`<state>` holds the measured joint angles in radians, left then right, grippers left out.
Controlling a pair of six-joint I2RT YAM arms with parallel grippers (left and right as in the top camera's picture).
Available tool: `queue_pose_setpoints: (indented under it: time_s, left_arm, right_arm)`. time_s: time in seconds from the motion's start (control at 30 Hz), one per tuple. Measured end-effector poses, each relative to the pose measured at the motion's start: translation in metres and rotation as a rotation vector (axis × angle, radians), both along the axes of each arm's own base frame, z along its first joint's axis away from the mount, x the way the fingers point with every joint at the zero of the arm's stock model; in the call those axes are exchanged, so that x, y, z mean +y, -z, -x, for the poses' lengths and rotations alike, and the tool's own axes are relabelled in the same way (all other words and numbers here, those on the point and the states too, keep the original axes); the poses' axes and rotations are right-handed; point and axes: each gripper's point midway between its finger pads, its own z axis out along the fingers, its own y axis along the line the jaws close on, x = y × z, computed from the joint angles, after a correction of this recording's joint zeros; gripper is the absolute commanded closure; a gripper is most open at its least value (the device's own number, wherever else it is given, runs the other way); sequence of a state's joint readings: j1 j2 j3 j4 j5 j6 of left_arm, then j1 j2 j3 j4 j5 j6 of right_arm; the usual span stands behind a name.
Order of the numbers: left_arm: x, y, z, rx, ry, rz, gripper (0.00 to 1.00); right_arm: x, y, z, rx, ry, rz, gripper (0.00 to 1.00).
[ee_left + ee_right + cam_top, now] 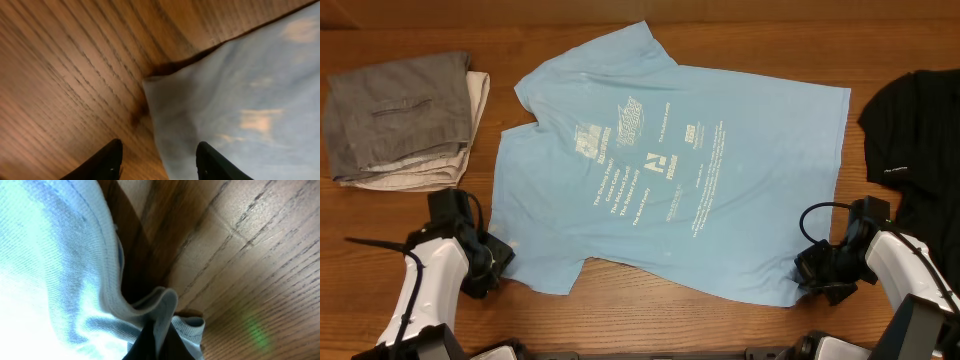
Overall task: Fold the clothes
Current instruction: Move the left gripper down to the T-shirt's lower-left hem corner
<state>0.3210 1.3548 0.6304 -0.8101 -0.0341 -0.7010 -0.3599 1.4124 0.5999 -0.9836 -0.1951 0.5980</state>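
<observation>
Pinching the hem of the T-shirt [60, 255], right hand [155, 342] is closed tight on a fold of light blue fabric, toward the near right corner of the table [420, 20]. Left hand [159, 155] stands partly open, jaws astride the shirt's near sleeve, gripping nothing. Shirt lies spread flat mid-table, white print up. Grey folded garments [400, 120] at far left corner; black garment [920, 120] at right edge.

Evenly lit brown wood-grain table [740, 35]

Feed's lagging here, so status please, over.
Left gripper open at T-shirt corner. Right gripper shut on its hem. Flat, unfolded. Grey pile, black garment apart.
</observation>
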Motion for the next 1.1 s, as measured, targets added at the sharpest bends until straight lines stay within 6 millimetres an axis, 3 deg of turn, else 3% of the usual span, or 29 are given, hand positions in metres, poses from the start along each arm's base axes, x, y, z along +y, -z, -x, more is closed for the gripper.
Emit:
queue_pose_setpoints:
  time_s: [0.17,0.37,0.6,0.83,1.1]
  left_arm:
    - [-0.004,0.013,0.0,-0.033,0.0,0.015,0.48]
    - [-0.006,0.013,-0.004,-0.051,0.002,0.028,0.96]
    - [-0.017,0.006,0.002,-0.014,0.026,0.092,0.96]
    - [-0.004,-0.037,-0.046,-0.142,0.058,0.056,0.96]
    - [-0.021,-0.044,-0.072,-0.22,0.159,0.04,0.93]
  right_arm:
    - [0.0,0.0,0.0,0.0,0.0,0.0,0.95]
    - [0.0,0.0,0.0,0.0,0.0,0.0,0.95]
    - [0.0,0.0,0.0,-0.001,0.0,0.0,0.95]
    - [0.0,0.0,-0.001,-0.003,0.0,0.0,0.95]
    - [0.0,0.0,-0.001,-0.003,0.0,0.0,0.95]
